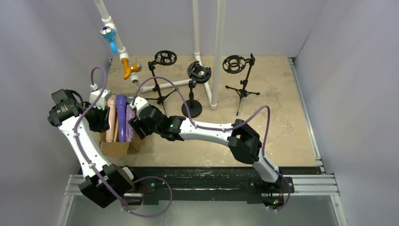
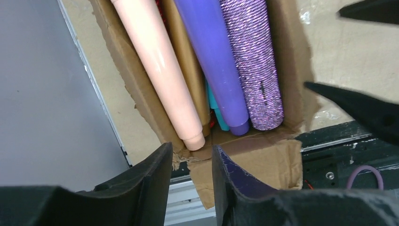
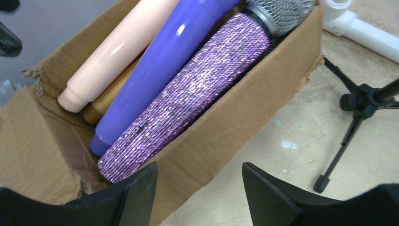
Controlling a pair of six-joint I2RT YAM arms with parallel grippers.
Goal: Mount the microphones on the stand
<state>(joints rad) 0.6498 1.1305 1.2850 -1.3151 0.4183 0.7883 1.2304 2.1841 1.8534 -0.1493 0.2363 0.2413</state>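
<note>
A matt brown cardboard box (image 3: 235, 122) with rough torn edges holds a glossy, smooth plastic peach microphone (image 3: 117, 47) and purple microphone (image 3: 155, 70) beside a rough, sparkling purple glitter microphone (image 3: 188, 94) with a shiny wire-mesh metal head (image 3: 277, 14), on the dull, scuffed tan bench (image 3: 291, 127).

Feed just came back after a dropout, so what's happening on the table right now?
Both arms reach to the brown cardboard box on the left arm's side, where the stick microphones lie: a peach one, a smooth purple one and a purple glitter one with a grey mesh head on top. The left tool is closing over the box's near end; the right tool is open at its right side. Neither holds anything. The three black stands behind have empty ring mounts.
</note>
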